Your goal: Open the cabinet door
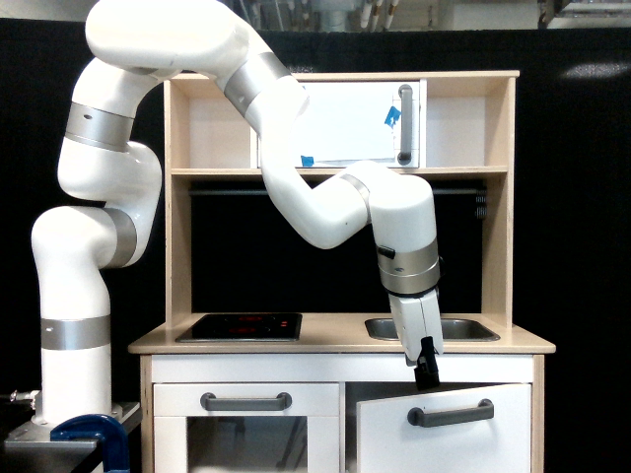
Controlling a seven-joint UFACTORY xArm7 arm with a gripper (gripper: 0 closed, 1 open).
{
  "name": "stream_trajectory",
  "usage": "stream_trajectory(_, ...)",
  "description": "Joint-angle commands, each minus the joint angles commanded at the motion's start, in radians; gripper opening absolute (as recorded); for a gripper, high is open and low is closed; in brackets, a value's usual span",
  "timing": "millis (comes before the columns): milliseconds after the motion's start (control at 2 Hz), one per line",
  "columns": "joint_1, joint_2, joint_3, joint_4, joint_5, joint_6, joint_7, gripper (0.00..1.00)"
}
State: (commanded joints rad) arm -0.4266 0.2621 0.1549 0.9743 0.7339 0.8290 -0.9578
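Note:
The cabinet door [449,448] is the plain white panel at the lower right of the toy kitchen. Its grey bar handle [452,414] sits near the top edge. The panel stands ajar, its top edge slanting, with a dark gap along its left side. My gripper [427,377] hangs point down just above the door's top edge, left of the handle's middle and clear of the handle. Its dark fingers show as one narrow tip, so their spacing cannot be read. Nothing is held.
A windowed oven door [246,448] with a grey handle is left of the cabinet door. The wooden counter [335,342] carries a hob [242,325] and a sink [458,328]. An upper white door [355,123] has a vertical handle and blue tape. A blue clamp [94,434] sits by the arm's base.

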Motion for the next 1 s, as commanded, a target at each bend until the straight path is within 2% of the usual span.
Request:
stream_trajectory(500, -0.083, -0.151, -0.082, -0.093, -0.047, 0.131, -0.078, 1.0)
stream_trajectory(1000, -0.095, -0.145, -0.105, -0.079, -0.06, 0.153, -0.097, 1.0)
